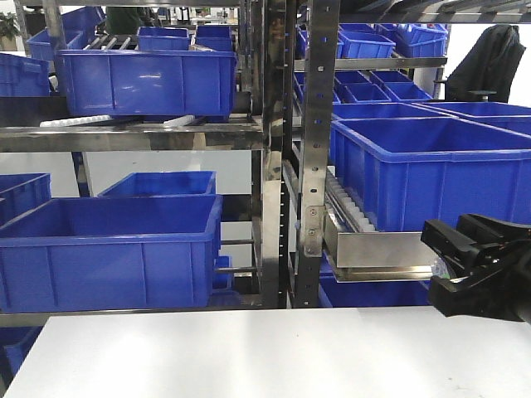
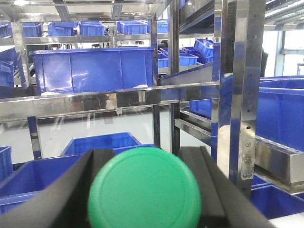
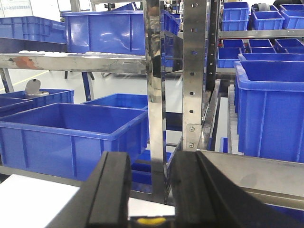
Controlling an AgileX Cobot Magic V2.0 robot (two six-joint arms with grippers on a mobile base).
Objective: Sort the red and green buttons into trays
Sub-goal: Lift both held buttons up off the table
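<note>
Front view: the white matte desk lay below steel racking stacked with glossy blue crates. The right fingers hung black at the desk's right edge. No trays or red button were visible.

Left wrist view: the left fingers, matte black, were clamped either side of the green button. Its smooth round plastic cap faced the camera. Judged held aloft for carrying to its tray.

Right wrist view: the right fingers stood apart with a yellow bit low between them. Not clearly free for the red button.

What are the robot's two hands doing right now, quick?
Left gripper: closed on the green button.
Right gripper: cannot tell; a yellow bit shows low in its gap.
</note>
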